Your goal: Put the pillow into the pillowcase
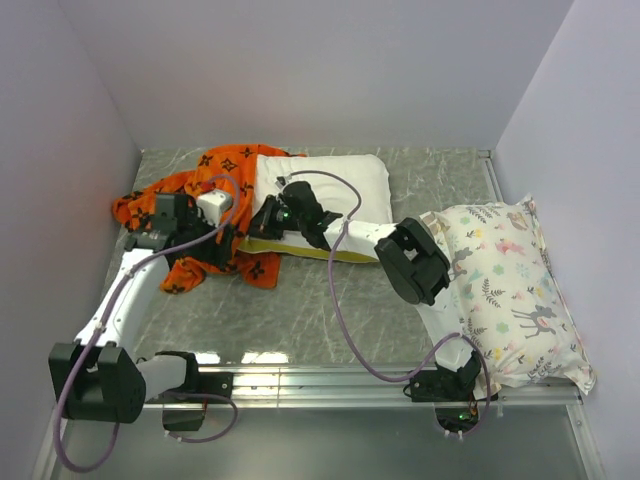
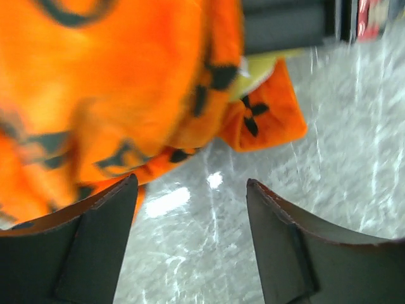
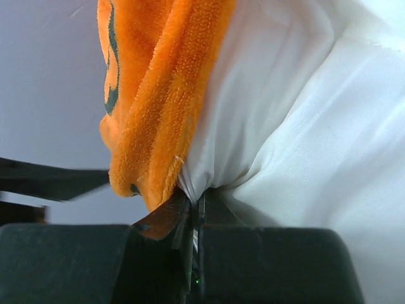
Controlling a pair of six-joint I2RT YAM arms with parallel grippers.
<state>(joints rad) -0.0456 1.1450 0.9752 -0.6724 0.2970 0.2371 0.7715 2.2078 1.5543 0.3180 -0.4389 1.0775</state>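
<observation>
We see left gripper [image 2: 192,190] w/ jaws apart above the table [image 2: 329,158], pillowcase [image 2: 126,82] just on its far side. Right gripper [image 3: 196,201] is clamped on the pillow [image 3: 304,139], beside the pillowcase edge.

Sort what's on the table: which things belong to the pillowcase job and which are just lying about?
Job: white pillow with yellow edge; orange monogram pillowcase; right gripper, pinching the pillow; left gripper, open.
Lying about: deer-and-plant printed pillow.

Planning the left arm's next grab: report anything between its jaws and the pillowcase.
Nothing visible does. The left gripper has its jaws open over the table, and the pillowcase lies just ahead of them, unobstructed.
</observation>
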